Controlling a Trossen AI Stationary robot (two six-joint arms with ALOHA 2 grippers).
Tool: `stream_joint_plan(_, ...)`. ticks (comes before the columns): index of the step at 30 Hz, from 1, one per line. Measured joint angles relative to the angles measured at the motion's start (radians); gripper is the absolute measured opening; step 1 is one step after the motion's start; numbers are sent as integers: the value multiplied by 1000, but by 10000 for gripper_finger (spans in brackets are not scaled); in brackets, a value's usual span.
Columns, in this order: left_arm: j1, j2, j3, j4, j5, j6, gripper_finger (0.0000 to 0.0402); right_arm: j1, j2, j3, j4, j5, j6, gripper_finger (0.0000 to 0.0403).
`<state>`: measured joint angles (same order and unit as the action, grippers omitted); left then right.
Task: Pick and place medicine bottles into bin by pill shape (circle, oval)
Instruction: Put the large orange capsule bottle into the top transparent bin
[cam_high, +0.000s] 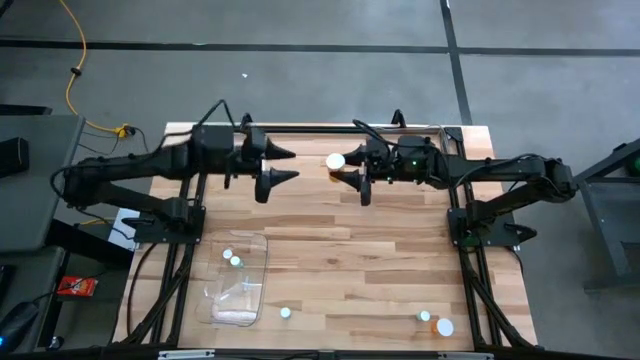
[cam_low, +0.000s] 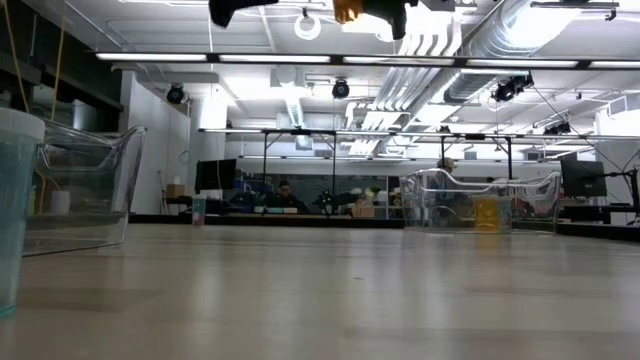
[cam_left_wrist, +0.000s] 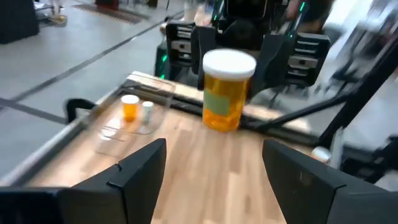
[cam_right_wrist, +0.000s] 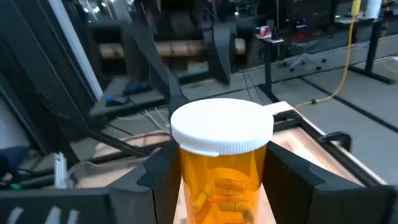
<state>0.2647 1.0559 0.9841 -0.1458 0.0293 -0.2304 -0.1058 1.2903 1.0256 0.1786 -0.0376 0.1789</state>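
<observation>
Wooden table on a grey floor, seen from above. Near its far edge the right gripper, raised above the table, clamps an orange medicine bottle with a white cap. The left gripper, fingers spread wide and empty, faces it. A clear bin near the front-left corner holds small bottles.

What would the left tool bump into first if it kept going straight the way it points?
Probably the orange bottle held by the right tool. It sits straight ahead of the open left tool, with a clear gap between; how wide is hard to judge.
</observation>
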Motion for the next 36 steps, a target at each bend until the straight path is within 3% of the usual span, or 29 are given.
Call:
stream_joint_plan(5, -41, -23, -250, 361, 1, -134, 257, 29, 15, 0, 41, -2, 5, 179)
stream_joint_plan(8, -56, 5, -301, 459, 1, -177, 257, 41, 39, 1, 88, -5, 31, 179)
stream_joint_plan(19, -70, 169, -182, 495, 60, -143, 257, 61, 141, 0, 267, -26, 94, 179)
stream_joint_plan(25, -69, 207, -157, 563, 114, -134, 257, 61, 142, 0, 292, -27, 112, 179)
stream_joint_plan(36, -69, 209, -156, 636, 116, -142, 249, 61, 142, 0, 327, -43, 135, 179)
